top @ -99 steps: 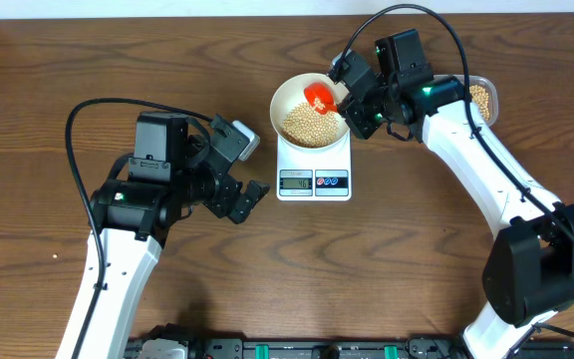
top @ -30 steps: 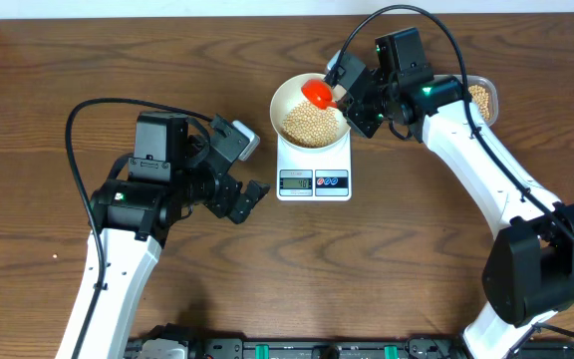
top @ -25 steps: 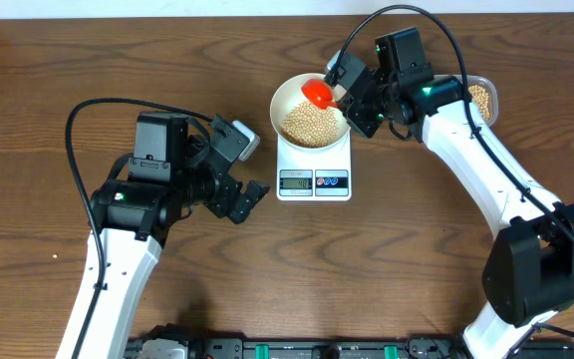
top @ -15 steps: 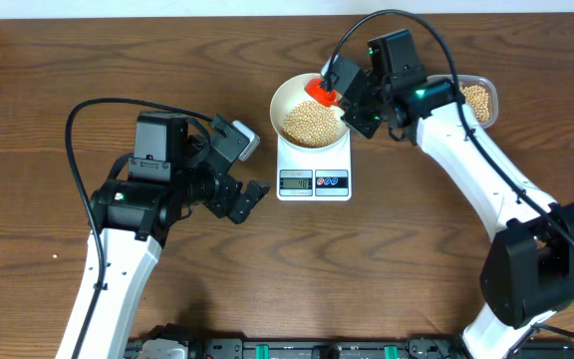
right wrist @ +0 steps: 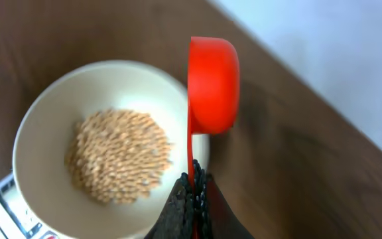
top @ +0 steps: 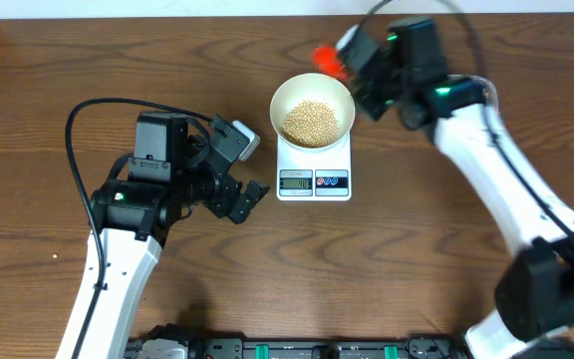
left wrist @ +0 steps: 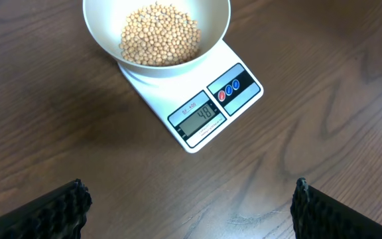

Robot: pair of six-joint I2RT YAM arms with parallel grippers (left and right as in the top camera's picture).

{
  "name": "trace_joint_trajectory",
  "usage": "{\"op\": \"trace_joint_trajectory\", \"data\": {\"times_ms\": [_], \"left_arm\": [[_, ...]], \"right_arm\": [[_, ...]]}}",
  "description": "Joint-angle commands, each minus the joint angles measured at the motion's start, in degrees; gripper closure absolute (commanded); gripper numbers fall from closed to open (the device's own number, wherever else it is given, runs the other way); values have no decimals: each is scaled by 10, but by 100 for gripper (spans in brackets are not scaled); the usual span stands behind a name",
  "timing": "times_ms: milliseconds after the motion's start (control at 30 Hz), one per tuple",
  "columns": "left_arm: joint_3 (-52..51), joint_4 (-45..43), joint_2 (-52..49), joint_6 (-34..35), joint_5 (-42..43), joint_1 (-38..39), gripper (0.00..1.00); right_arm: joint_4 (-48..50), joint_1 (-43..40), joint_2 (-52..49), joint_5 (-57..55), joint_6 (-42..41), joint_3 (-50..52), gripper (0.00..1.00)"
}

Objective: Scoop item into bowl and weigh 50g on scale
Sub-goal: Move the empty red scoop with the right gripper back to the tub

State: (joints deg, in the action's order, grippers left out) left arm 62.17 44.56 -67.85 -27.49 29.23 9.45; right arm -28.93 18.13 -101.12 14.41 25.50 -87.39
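The white bowl (top: 312,112) holds a heap of tan beans (top: 310,120) and stands on the white scale (top: 314,170). In the left wrist view the scale (left wrist: 204,109) reads 48 under the bowl (left wrist: 156,33). My right gripper (top: 355,68) is shut on the handle of a red scoop (top: 326,58), raised beyond the bowl's far right rim. In the right wrist view the scoop (right wrist: 212,85) is turned on its side next to the bowl (right wrist: 105,166), held by the gripper (right wrist: 194,189). My left gripper (top: 249,197) is open and empty, left of the scale.
The clear container of beans at the back right is hidden under my right arm (top: 486,140). A table edge and pale wall (right wrist: 323,60) lie just beyond the bowl. Bare wood (left wrist: 244,192) lies between my left fingers.
My right gripper has lifted the red scoop out of the bowl and moved it up and away toward the back. The left arm has not moved.
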Motion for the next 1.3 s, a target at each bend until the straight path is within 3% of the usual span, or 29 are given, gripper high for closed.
{"op": "trace_joint_trajectory", "data": {"times_ms": [0,267,467,733,1267], "left_arm": [[14,0,-3,-10,-3,1,2],[14,0,-3,-10,-3,1,1],[14,0,-3,-10,-3,1,1],[14,0,-3,-10,-3,1,1],[14,0,-3,-10,-3,1,1]], "right_arm": [[-10,-61,76,18,-103,-16,99],[-126,-192,100,18,-183,-15,99],[-199,-249,71,2,-186,-15,99],[-231,-252,23,-55,-196,-15,99],[-186,-252,-53,-78,-207,-15,99]]}}
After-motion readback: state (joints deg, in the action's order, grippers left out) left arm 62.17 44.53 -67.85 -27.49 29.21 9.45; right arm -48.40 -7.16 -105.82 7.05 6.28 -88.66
